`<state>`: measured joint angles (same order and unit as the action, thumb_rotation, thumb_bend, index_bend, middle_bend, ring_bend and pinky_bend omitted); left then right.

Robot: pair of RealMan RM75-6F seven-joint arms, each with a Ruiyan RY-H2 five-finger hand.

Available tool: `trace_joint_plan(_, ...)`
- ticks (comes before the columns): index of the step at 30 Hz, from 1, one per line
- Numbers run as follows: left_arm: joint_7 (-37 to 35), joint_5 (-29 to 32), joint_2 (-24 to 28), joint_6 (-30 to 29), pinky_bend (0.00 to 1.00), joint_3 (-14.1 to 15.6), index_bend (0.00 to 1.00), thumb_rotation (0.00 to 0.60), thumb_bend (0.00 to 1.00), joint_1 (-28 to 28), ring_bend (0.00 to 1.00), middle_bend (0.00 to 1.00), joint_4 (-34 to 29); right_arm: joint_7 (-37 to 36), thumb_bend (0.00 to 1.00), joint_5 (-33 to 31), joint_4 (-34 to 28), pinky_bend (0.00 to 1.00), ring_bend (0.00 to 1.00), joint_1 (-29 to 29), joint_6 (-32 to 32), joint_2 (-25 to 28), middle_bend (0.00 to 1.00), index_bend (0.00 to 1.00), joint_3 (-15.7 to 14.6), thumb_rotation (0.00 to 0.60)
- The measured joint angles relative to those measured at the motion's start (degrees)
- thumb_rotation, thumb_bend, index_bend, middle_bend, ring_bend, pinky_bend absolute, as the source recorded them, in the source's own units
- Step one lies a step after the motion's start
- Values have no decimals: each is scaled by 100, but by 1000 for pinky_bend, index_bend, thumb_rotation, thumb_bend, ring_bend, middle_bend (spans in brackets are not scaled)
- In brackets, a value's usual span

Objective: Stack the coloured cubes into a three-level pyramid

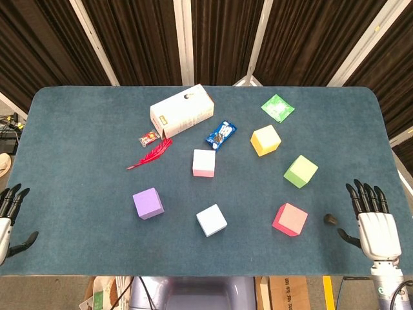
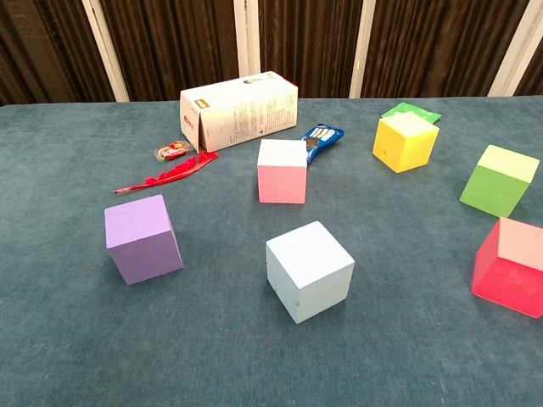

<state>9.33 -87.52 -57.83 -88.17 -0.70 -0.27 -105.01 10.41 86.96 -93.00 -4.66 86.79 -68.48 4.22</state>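
Observation:
Several cubes lie apart on the blue table: purple cube (image 1: 148, 203) (image 2: 142, 238), pale blue cube (image 1: 211, 220) (image 2: 310, 270), pink cube (image 1: 204, 163) (image 2: 282, 171), yellow cube (image 1: 266, 140) (image 2: 405, 142), green cube (image 1: 301, 171) (image 2: 500, 180), red cube (image 1: 290, 219) (image 2: 510, 267). My right hand (image 1: 372, 223) hovers at the table's near right edge, fingers spread, holding nothing, right of the red cube. At the near left edge my left hand (image 1: 8, 221) is partly cut off, fingers apart and empty. Neither hand shows in the chest view.
A white carton (image 1: 181, 110) (image 2: 238, 110) lies at the back with a red feather (image 1: 150, 154) (image 2: 166, 176), a small red sweet (image 1: 149, 137), a blue packet (image 1: 221, 133) (image 2: 321, 138) and a green packet (image 1: 277, 107) (image 2: 411, 111) nearby. Dark curtains stand behind the table.

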Motion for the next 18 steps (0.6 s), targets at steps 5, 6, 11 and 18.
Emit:
trace_joint_plan(5, -160, -55, -3, -72, 0, -19, 47, 600, 318, 3, 0, 0, 43, -184, 56, -75, -100, 0, 0, -30, -139, -3, 0, 0, -13, 600)
trace_joint_plan(6, -212, -57, -6, -94, 0, -30, 47, 600, 318, 6, 0, 0, 61, -249, 56, -100, -137, 0, 0, -41, -185, 4, 0, 0, -10, 600)
trace_joint_plan(11, -349, -60, -14, -130, 0, -62, 47, 600, 318, 2, 0, 0, 127, -436, 55, -467, -480, 0, 0, -246, -688, 242, 0, 0, 126, 600)
trace_joint_plan(18, -411, 7, 2, -123, 0, -84, 47, 600, 318, -2, 0, 0, 140, -48, 56, -1327, -1146, 0, 0, -774, -1400, 548, 0, 0, 570, 600)
